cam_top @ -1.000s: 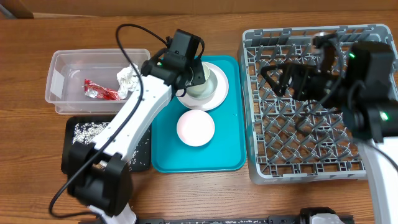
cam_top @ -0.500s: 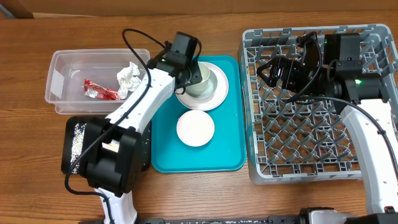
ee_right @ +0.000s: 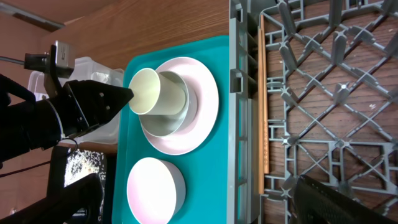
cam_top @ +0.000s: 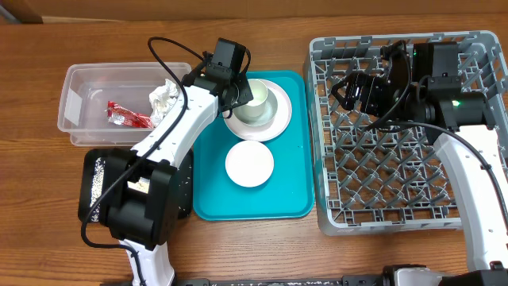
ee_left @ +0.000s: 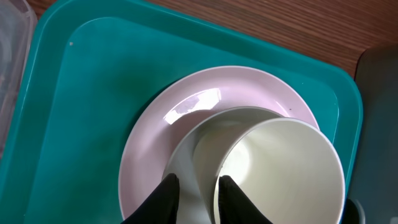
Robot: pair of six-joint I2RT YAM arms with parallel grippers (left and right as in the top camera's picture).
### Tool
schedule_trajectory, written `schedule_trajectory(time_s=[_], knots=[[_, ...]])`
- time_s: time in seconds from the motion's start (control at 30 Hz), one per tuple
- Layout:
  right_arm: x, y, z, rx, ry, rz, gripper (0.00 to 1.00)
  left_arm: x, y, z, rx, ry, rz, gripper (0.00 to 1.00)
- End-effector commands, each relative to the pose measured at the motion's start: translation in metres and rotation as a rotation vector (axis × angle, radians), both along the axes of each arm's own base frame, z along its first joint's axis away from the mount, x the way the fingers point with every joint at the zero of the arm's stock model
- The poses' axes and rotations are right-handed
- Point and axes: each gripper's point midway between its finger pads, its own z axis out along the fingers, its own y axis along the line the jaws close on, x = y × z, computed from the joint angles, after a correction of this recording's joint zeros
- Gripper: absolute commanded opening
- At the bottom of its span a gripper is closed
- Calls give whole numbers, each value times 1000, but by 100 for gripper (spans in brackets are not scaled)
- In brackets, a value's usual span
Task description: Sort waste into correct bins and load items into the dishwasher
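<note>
On the wooden counter [cam_top: 36, 199] at far left, a crumpled white paper napkin [cam_top: 163, 97] and a small red snack wrapper [cam_top: 127, 117] are lying inside the clear plastic rectangular tub [cam_top: 75, 103]. Whitish rice-like scraps [cam_top: 101, 171] are sitting in the shallow black rectangular tray [cam_top: 184, 202] just in front of it. The waste appears sorted; the dishes are waiting.

The left tool [ee_left: 198, 182] is reaching over the teal serving tray [ee_left: 74, 93]. There, a small white cylindrical cup [ee_left: 286, 174] is standing inside a round white bowl [ee_left: 186, 149] on a large round white plate [ee_left: 186, 106]. The tool's fingers [ee_left: 163, 199] are standing a little apart, straddling the cup's near wall, one outside and one seemingly inside the mouth, not visibly clamped. A small round white bowl [cam_top: 249, 164] is lying just beside the stack.

At right, the large square grey plastic dish rack [cam_top: 476, 214] is showing no dishes. The right tool [cam_top: 346, 94] is hovering over its left end, fingers spread wide with nothing between them.

A pinch on a thin, glossy rim is probably a weak hold, so the cup could pivot or slide free on the lift. Closing off-centre could tip it against the bowl and nudge the nested stack. The right arm is also occupying the rack's near side, risking a clash during the carry across.
</note>
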Motion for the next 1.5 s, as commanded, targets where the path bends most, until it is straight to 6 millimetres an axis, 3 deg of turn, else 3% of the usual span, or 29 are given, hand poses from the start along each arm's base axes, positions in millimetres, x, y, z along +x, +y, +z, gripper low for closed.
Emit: schedule_trajectory(time_s=[0.0,0.33,0.67,1.13,1.37,1.47], knots=[[4,-2,7,-12,-23,-4,100,1,-1,-3,8,5,2,25],[4,-2,6,-12,-23,-4,100,-7,-13,-6,-44,35,-35,21],[4,-2,6,-12,-19,-4,100,-17,-10,-18,-33,76,-33,18],[0,-2,3,-13,0,-4,100,-17,-11,-18,-43,80,-23,17],[0,-2,3,-13,3,-4,100,-25,-16,-21,-36,102,-37,13],[-1,-3,3,-13,5,-4,100,-26,-18,-21,-36,102,-42,4]])
